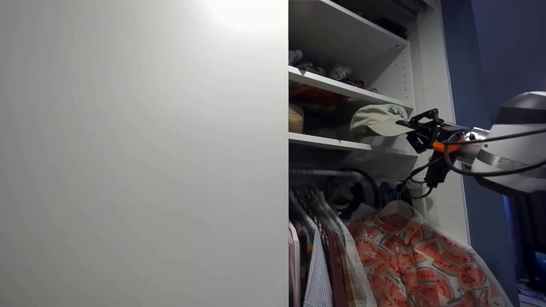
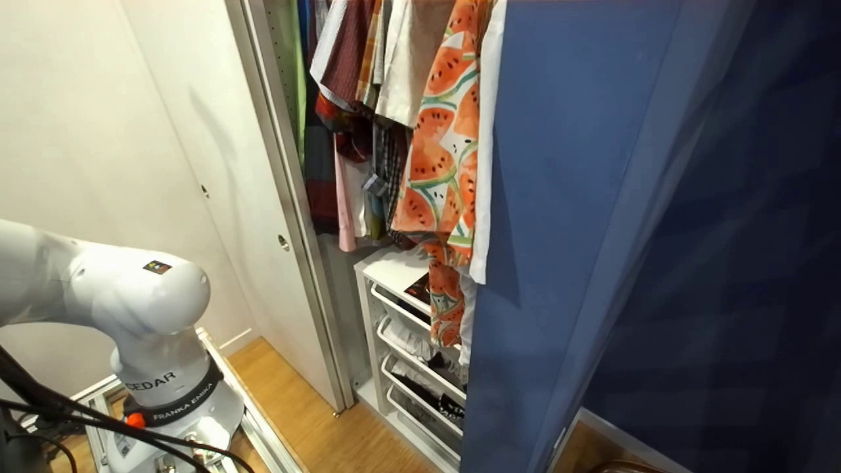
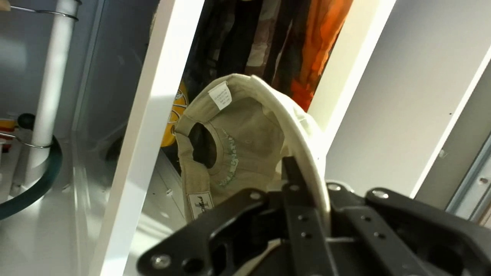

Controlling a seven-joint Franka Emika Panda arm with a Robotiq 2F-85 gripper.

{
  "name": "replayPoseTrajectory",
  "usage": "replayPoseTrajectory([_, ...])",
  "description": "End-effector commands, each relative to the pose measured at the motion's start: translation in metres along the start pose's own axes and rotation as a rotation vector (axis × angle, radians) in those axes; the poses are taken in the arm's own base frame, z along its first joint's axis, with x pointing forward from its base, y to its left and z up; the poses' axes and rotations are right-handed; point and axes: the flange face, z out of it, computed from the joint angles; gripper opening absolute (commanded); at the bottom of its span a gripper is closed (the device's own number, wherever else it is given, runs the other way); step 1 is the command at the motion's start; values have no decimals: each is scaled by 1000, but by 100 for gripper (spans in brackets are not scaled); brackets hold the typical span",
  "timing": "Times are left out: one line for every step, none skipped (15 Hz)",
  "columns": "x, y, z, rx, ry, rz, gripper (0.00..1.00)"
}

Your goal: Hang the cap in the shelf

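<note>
1. Your arm [image 1: 512, 153] stretches in from the right edge of an exterior view, pointing at the shelf [image 1: 394, 74].
2. Your gripper [image 3: 312, 184] is clenched on the brim [image 1: 388, 128] of the cap [image 1: 373, 114]: in the wrist view one of the fingers [image 3: 293, 180] lies on the underside, and the other is mostly hidden behind the brim.
3. You have the cap by that brim, its hollow side towards the wrist camera (you can even see the white tag [image 3: 220, 95] inside), its small dark mark [image 1: 396, 111] showing in an exterior view.
4. The cap is at the gap between the upper board [image 1: 341, 85] and the lower board [image 1: 324, 140], near their right-hand corners and above the lower board's front edge; whether it touches either, you cannot tell.
5. Under the lower board, near that same corner, you have the watermelon shirt [image 1: 401, 256], with a row of clothes [image 1: 318, 256] beside it.
6. Farthest back, beyond the cap, you see orange cloth [image 3: 322, 30] between the boards in the wrist view.
</note>
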Motion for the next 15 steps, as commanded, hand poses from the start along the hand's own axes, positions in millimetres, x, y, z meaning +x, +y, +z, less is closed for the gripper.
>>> replayPoseTrajectory([-12, -13, -22, 25, 21, -43, 1])
replayPoseTrajectory([-13, -16, -27, 33, 23, -57, 1])
replayPoseTrajectory([-11, -18, -34, 37, 40, -63, 1])
replayPoseTrajectory([-12, -17, -40, 27, 61, -70, 1])
replayPoseTrajectory([-11, -16, -45, 20, 78, -77, 1])
replayPoseTrajectory([-11, -12, -50, 9, 92, -76, 1])
replayPoseTrajectory([-11, -10, -56, -1, 108, -84, 1])
replayPoseTrajectory([-11, -7, -61, -6, 112, -85, 1])
replayPoseTrajectory([-11, -5, -67, -8, 117, -86, 1])
replayPoseTrajectory([-12, -6, -73, 4, 112, -75, 1])
replayPoseTrajectory([-12, -6, -77, 9, 109, -70, 1])
replayPoseTrajectory([-12, -4, -82, 9, 110, -78, 1])
replayPoseTrajectory([-10, -5, -89, 21, 111, -76, 1])
replayPoseTrajectory([-7, -4, -95, 29, 117, -80, 1])
replayPoseTrajectory([-7, -2, -101, 28, 121, -82, 1])
